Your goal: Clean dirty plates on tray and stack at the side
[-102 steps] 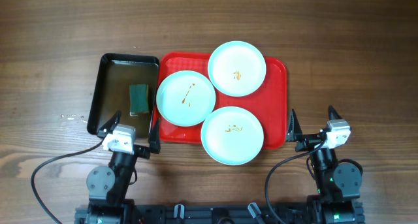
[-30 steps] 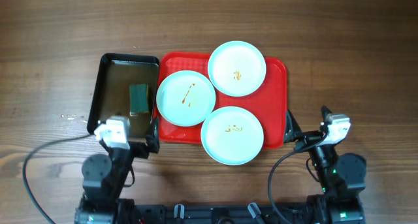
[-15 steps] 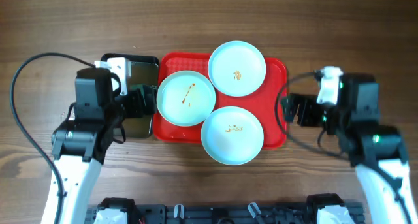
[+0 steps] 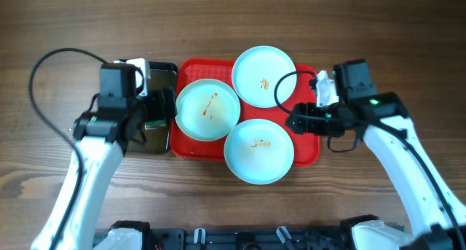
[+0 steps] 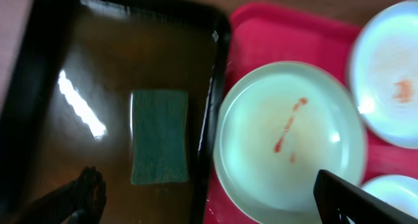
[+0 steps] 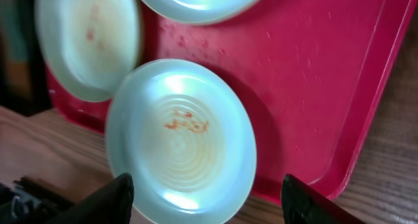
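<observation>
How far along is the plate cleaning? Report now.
Done: nothing; all three plates sit smeared on the red tray. In hand: left gripper open by the sponge, right gripper open beside the near plate, neither holding anything. Left: wiping and stacking all three.

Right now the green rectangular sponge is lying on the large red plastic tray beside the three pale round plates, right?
No. The green rectangular sponge lies in the black rectangular tray, beside the large red plastic tray that holds the three pale round plates; the left wrist view shows it.
</observation>
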